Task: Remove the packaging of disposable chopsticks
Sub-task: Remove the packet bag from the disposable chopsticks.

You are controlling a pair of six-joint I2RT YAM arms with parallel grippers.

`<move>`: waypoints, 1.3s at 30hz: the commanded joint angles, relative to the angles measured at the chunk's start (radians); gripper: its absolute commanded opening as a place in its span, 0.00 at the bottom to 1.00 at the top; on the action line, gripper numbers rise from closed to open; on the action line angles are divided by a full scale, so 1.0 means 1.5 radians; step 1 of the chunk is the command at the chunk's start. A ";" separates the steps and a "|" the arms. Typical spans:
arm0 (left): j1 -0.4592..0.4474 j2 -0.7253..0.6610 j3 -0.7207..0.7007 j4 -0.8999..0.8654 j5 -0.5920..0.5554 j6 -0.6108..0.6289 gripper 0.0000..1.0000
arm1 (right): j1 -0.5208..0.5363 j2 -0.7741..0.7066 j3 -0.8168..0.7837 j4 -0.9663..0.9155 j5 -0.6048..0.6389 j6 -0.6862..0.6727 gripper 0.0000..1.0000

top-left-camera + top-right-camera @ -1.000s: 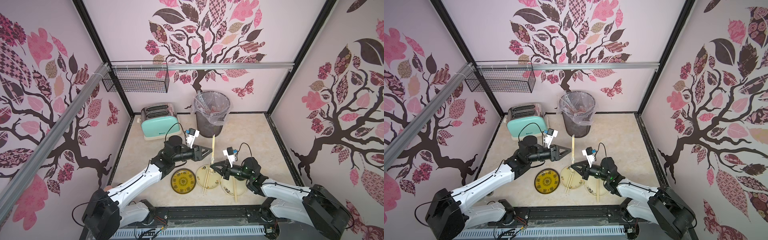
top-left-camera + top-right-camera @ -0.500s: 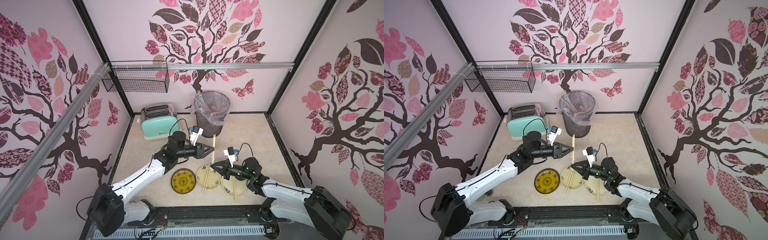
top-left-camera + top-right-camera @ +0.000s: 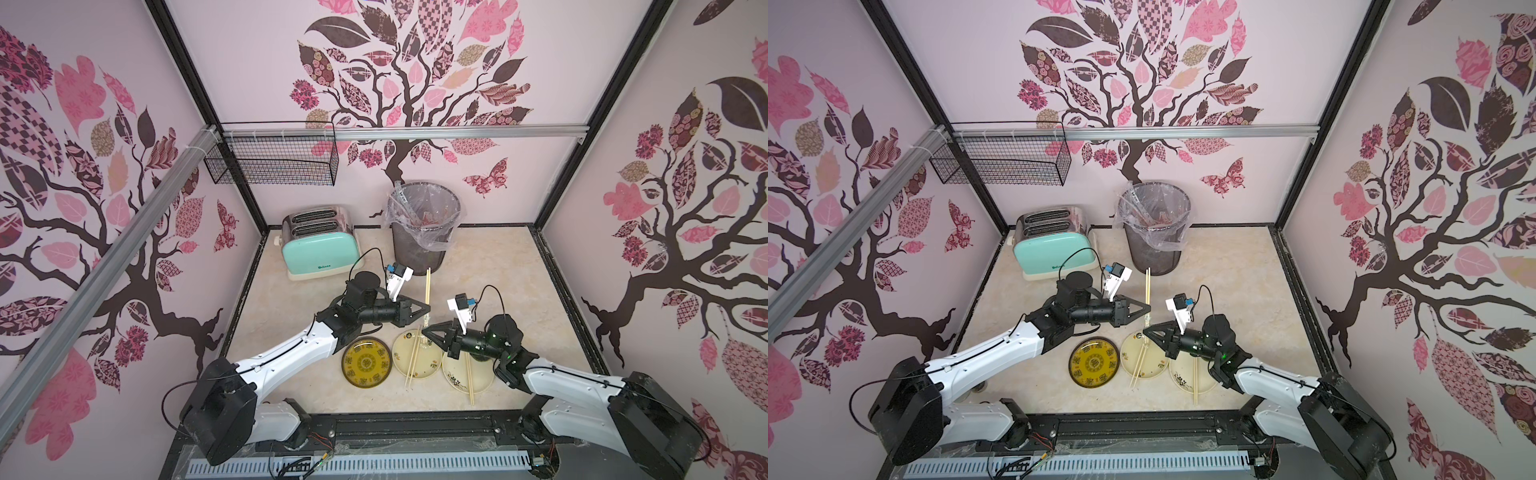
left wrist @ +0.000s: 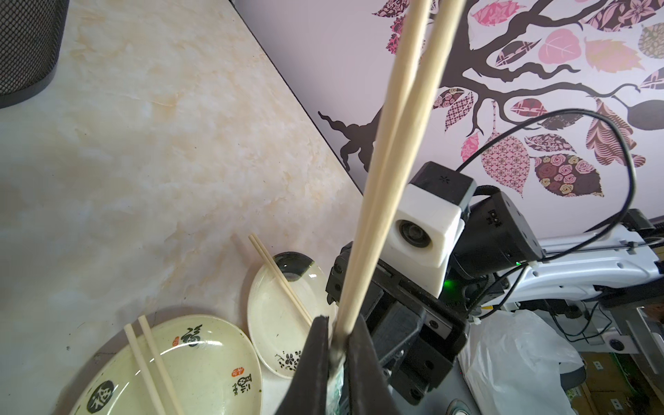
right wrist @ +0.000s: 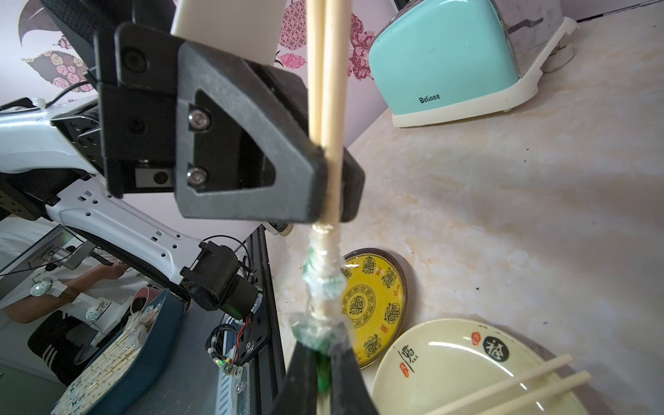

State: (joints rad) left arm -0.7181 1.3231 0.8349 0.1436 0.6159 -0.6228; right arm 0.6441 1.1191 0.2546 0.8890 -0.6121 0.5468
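At the left of the pale marble-patterned tabletop point(image 3: 498, 270), the mint-green toaster point(image 3: 318, 253) stands untouched and the round yellow patterned plate point(image 3: 367, 368) lies bare. Just right of that plate, the left gripper point(image 3: 428, 309), which hung spread and short of the sticks a second ago, has moved in and now presses its jaws together on the bare wood of a pair of thin pale wooden chopsticks point(image 3: 427, 286) held clear of the table between the two arms. In the right wrist view, the crumpled clear plastic sleeve with green print point(image 5: 321, 284) is bunched down around the pair's lower end, and the right gripper point(image 5: 319, 359) is pinching it as it did before. Each end now has its own grip, so pulling the arms apart should slide the sleeve off. The risk is the wood slipping in the left pinch. Below, the cream printed plate point(image 3: 430, 361) and the white flowered plate point(image 3: 455, 374) to its right each carry an unwrapped pair, so this looks like the last one. The black mesh bin with a clear liner point(image 3: 419, 245) waits behind
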 commanded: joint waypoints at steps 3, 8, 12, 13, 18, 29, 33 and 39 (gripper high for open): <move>-0.029 0.017 -0.025 -0.007 0.013 -0.023 0.08 | 0.000 -0.018 0.012 0.035 0.011 -0.021 0.00; -0.040 0.006 -0.065 0.007 0.005 -0.042 0.07 | 0.000 -0.015 0.011 0.038 0.015 -0.019 0.00; -0.047 -0.003 -0.094 0.007 0.008 -0.052 0.07 | 0.000 -0.015 0.010 0.038 0.018 -0.019 0.00; -0.048 -0.003 -0.099 0.007 0.013 -0.053 0.07 | 0.000 -0.015 0.010 0.038 0.020 -0.020 0.00; -0.055 -0.007 -0.116 0.017 0.027 -0.056 0.07 | 0.000 -0.011 0.010 0.039 0.023 -0.019 0.00; -0.055 -0.044 -0.113 0.046 -0.012 -0.055 0.13 | 0.000 -0.002 0.009 0.043 0.026 -0.019 0.00; -0.035 -0.065 -0.089 0.022 -0.024 -0.040 0.20 | 0.000 0.002 0.011 0.043 0.024 -0.021 0.00; 0.022 -0.096 -0.052 0.017 -0.006 -0.032 0.32 | -0.001 -0.001 0.011 0.040 0.020 -0.021 0.00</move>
State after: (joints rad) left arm -0.7101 1.2068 0.7109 0.1806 0.5789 -0.6838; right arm 0.6460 1.1202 0.2356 0.9112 -0.5976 0.5293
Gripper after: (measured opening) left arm 0.317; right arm 0.076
